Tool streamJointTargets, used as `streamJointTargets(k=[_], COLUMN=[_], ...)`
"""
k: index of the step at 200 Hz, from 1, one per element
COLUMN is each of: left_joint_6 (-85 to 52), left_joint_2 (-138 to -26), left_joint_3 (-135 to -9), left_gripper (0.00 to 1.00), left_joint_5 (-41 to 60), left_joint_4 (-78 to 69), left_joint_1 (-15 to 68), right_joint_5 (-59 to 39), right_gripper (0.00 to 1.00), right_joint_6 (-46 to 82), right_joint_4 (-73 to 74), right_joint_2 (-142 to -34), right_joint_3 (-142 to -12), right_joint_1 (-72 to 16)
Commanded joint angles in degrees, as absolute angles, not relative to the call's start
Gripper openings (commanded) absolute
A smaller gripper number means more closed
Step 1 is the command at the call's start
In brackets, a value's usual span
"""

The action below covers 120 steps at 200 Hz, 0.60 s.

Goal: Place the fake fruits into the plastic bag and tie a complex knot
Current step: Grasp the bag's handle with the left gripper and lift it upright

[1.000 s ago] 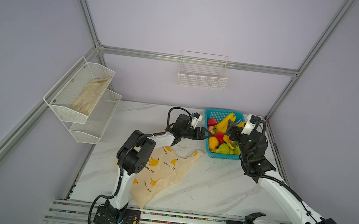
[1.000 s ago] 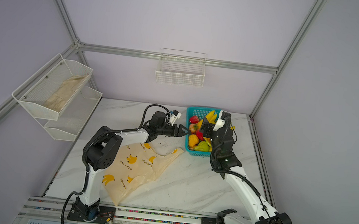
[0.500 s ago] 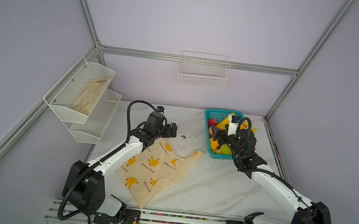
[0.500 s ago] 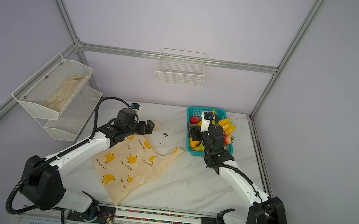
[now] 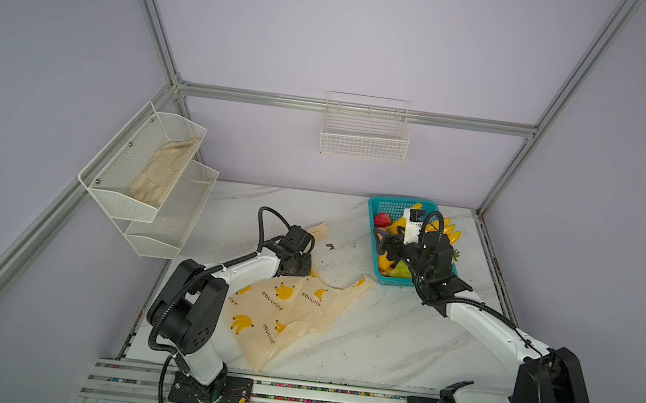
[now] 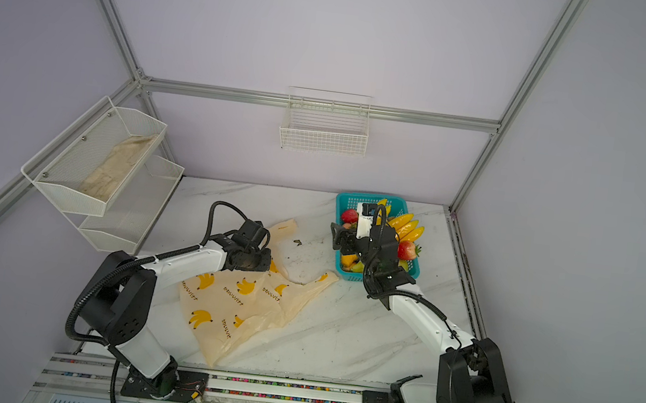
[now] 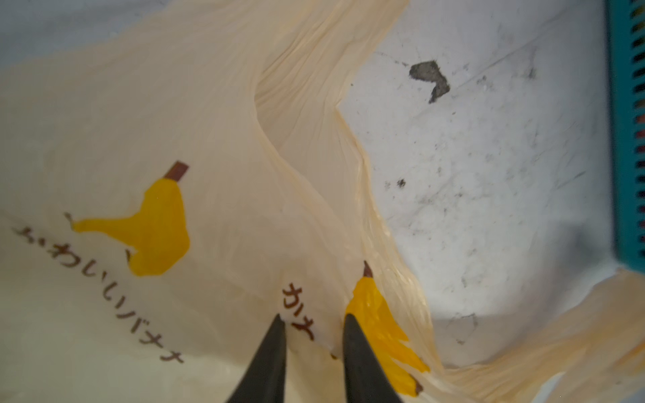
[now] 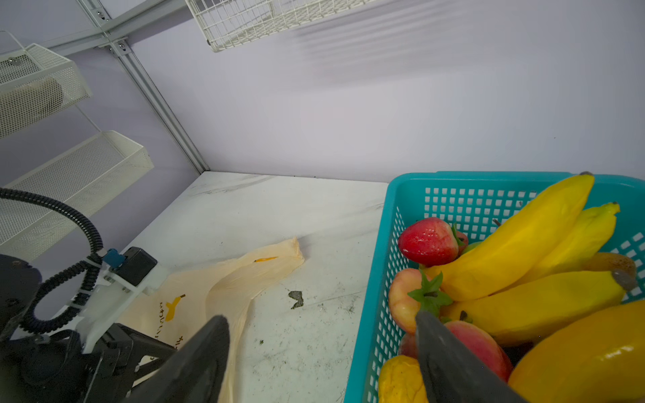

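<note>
1. We see the left claw point(image 7: 314, 319) nearly closed on the plastic bag point(image 5: 278, 314), which lies flat on the bench point(image 5: 380, 335); we cannot tell whether it grips.
2. Our right claw point(image 8: 319, 315) gapes empty across the basket point(image 8: 378, 296) wall; the fake fruits point(image 8: 516, 244) lie inside.

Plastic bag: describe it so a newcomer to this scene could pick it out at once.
On the marble table, left of the teal basket, a cream-yellow plastic bag lies flat beneath the left claw. Unlike the beige cloth on the wall shelf, it carries printed yellow bananas and dark Japanese lettering.
</note>
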<state>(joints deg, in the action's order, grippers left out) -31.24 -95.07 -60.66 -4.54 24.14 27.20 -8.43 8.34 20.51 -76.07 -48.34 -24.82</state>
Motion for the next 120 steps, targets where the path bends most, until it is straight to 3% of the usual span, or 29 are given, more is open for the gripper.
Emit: streamJointTargets(k=[1,58,67,87,104,112,120], left_joint_6=[-28.85,-14.94,-13.06,-13.68,-15.46,-16.32,-17.45], left_joint_2=[-94.84,-85.24,-82.70,-78.85,-81.46,-84.30,-86.35], left_joint_3=[-59.34,-52.17,-51.24,-50.87,-54.31,-57.75,-61.21], left_gripper=[0.04,0.00,0.00,0.00,0.59,0.69,0.73], left_joint_5=[-1.10,8.58,5.57,-11.00,-21.59,-23.96,-25.64], left_joint_4=[15.26,5.54,6.16,10.45,18.34,23.44,27.99], left_joint_1=[27.29,25.23,25.22,24.57,23.37,23.21,23.44], right_joint_5=[-8.13,-7.10,-7.94,-9.55,-10.10,-10.34,-10.44], right_gripper=[0.85,0.85,0.85,0.85,0.85,0.85,0.85], right_joint_6=[8.55,7.67,7.74,8.32,8.83,8.88,8.94], right_joint_4=[21.05,19.15,19.62,20.88,21.56,21.75,21.95], right_joint_2=[-74.47,-71.77,-72.04,-73.63,-75.24,-75.90,-76.43], right_joint_3=[-48.23,-48.17,-48.16,-48.24,-48.73,-48.99,-49.20], right_joint_1=[-25.16,-25.12,-25.14,-25.25,-25.23,-25.25,-25.39])
